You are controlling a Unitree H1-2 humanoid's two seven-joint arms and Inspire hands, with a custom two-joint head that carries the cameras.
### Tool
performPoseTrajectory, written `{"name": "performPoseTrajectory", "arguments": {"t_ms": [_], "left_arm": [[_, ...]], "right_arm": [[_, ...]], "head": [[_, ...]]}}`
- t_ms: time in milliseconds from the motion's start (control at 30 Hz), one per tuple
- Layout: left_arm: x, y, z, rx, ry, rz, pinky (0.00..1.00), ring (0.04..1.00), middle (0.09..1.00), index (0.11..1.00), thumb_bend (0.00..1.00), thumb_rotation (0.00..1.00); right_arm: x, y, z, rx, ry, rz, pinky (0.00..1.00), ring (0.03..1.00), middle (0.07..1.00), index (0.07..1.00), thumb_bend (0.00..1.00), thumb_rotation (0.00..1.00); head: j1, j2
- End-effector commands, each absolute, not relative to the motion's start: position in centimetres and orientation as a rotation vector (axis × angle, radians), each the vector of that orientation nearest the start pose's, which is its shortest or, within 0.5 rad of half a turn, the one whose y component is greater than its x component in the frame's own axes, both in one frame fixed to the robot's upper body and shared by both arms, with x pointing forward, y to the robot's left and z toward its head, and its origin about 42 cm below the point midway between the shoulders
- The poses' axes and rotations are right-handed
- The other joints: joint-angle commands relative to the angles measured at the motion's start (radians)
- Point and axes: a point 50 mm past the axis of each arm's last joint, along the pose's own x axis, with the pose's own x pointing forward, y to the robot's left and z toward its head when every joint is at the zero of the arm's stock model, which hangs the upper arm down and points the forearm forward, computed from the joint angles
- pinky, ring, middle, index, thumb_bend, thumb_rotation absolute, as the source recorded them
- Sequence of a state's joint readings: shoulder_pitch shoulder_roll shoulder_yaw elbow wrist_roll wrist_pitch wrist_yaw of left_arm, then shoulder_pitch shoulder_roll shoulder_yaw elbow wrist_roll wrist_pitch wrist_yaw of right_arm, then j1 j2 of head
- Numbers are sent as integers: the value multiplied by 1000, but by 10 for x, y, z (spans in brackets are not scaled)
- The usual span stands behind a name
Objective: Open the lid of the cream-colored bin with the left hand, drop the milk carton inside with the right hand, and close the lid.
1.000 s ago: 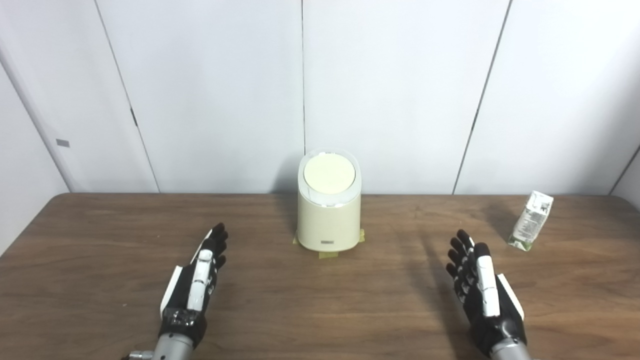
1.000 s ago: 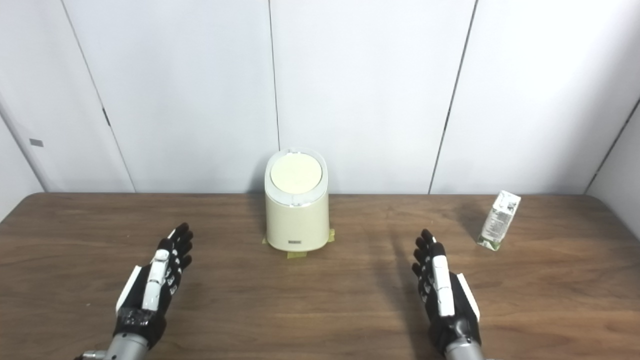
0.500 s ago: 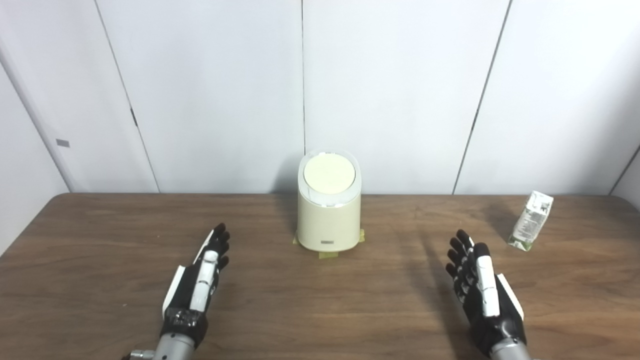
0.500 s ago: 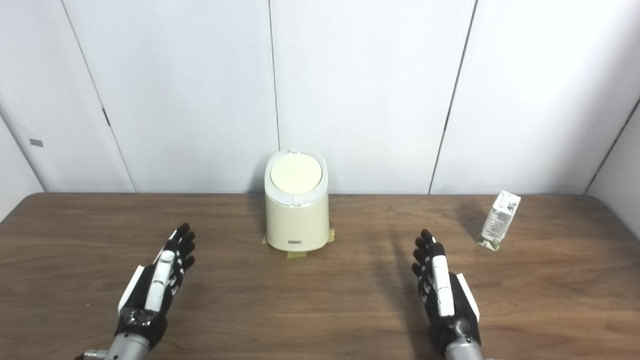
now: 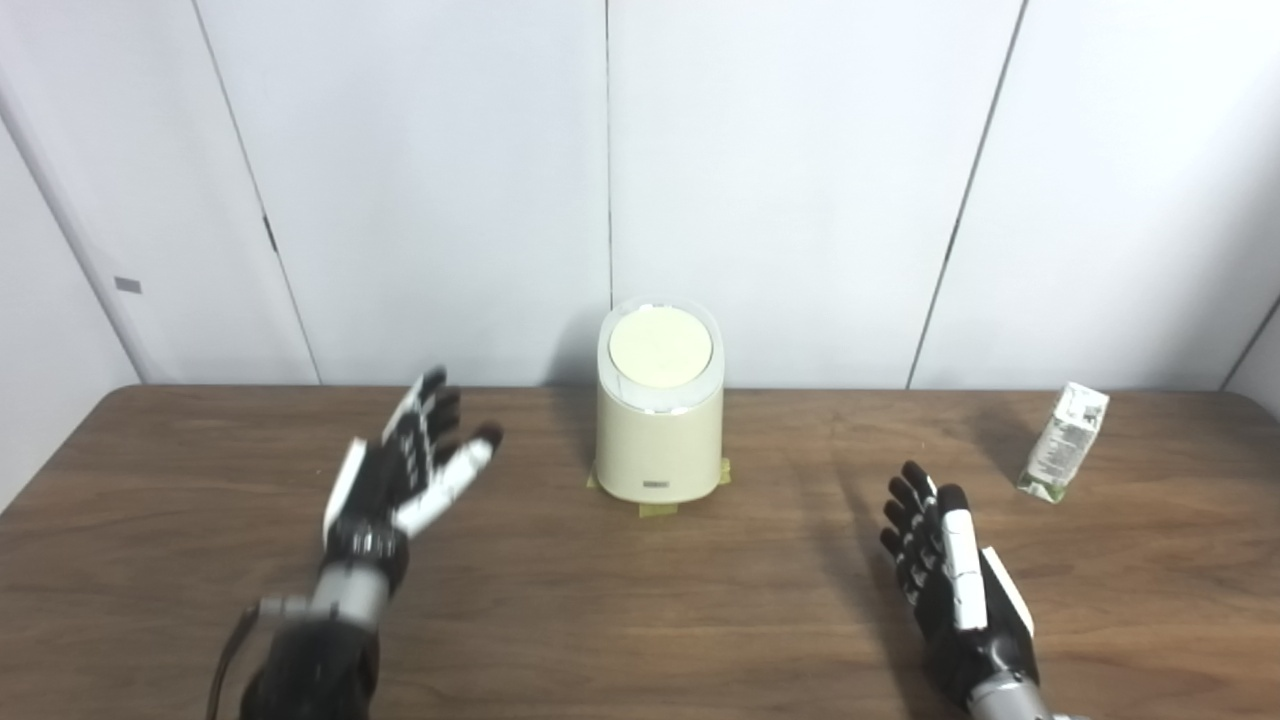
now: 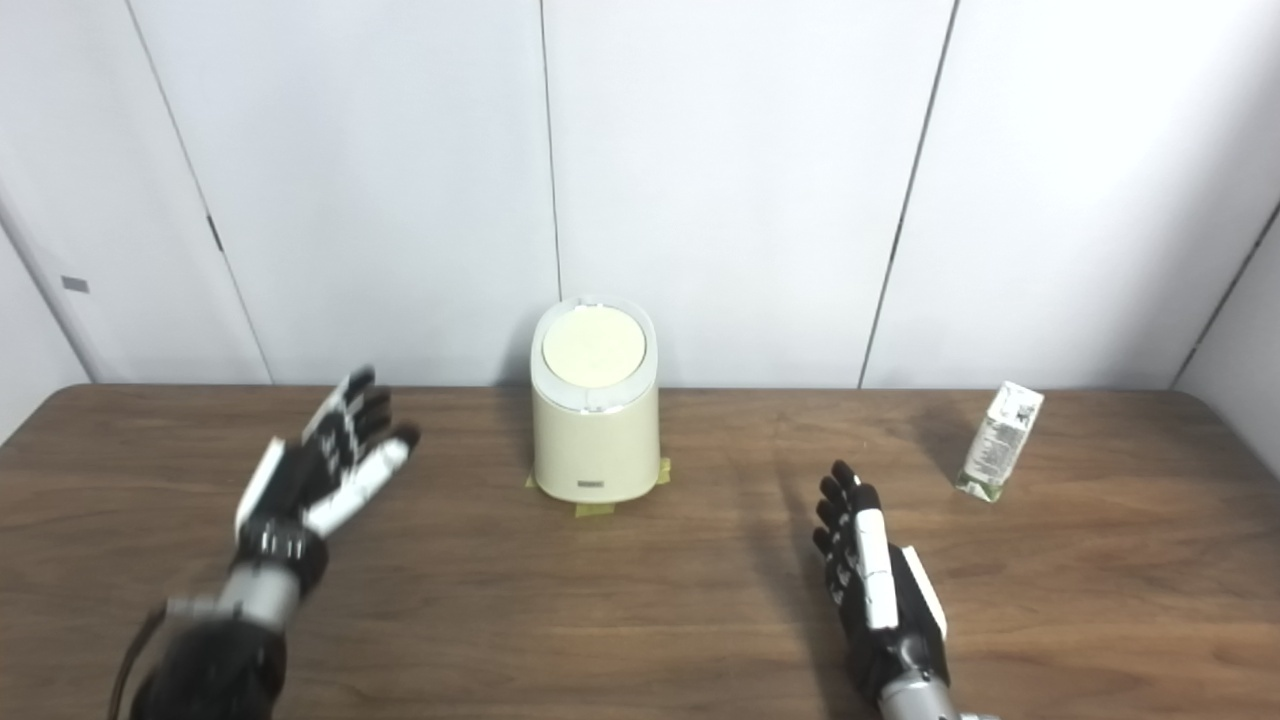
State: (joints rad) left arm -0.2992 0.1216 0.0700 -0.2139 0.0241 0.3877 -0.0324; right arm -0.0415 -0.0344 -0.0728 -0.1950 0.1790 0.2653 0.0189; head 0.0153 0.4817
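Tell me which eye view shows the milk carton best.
The right eye view: the milk carton stands further inside the frame, whole and unblocked. The left eye view shows the same carton, equally whole, but closer to the picture's right edge.

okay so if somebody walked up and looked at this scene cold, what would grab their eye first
Likely the cream-colored bin, standing at the table's middle near the back wall with its round lid shut. Next, the left hand, raised off the table to the bin's left with fingers spread, holding nothing. The right hand lies open low on the right, and the small milk carton stands tilted by the far right edge.
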Motion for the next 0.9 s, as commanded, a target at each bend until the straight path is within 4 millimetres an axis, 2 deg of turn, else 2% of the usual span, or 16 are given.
{"name": "performPoseTrajectory", "arguments": {"t_ms": [0,100,233,367,433,467,567,600,767,867], "left_arm": [[371,237,260,216,-194,-9,832,902,921,967,715,320],[384,233,280,341,-212,-17,823,897,926,970,731,347],[404,223,301,422,-231,-42,857,917,942,966,719,312],[421,211,315,429,-222,-71,818,901,938,957,727,285],[433,204,323,388,-213,-99,802,908,947,961,719,210],[438,200,326,388,-207,-108,813,913,948,962,725,196],[454,192,335,432,-186,-116,936,956,957,958,764,212],[460,190,339,456,-180,-120,938,962,963,959,774,211],[483,179,356,550,-157,-142,843,928,974,979,795,192],[497,170,365,633,-138,-144,841,929,981,981,817,175]], "right_arm": [[304,-230,161,141,-74,12,1000,1000,989,1000,569,1000],[305,-229,160,131,-75,21,1000,1000,996,1000,576,1000],[305,-227,161,126,-77,19,1000,1000,992,1000,573,1000],[307,-228,161,156,-75,6,1000,1000,989,1000,582,1000],[307,-227,161,165,-73,-2,1000,1000,986,1000,588,1000],[308,-227,161,168,-73,-5,1000,1000,985,1000,588,1000],[308,-225,160,171,-73,-4,1000,1000,982,1000,583,1000],[308,-224,159,170,-74,-3,1000,999,980,1000,582,1000],[310,-222,158,165,-77,0,1000,995,979,1000,596,1000],[311,-221,156,156,-81,8,1000,996,983,1000,602,1000]], "head": [[3,2],[3,-1],[8,7],[11,6],[13,6],[13,6],[11,-4],[9,-5],[1,-9],[1,-15]]}}
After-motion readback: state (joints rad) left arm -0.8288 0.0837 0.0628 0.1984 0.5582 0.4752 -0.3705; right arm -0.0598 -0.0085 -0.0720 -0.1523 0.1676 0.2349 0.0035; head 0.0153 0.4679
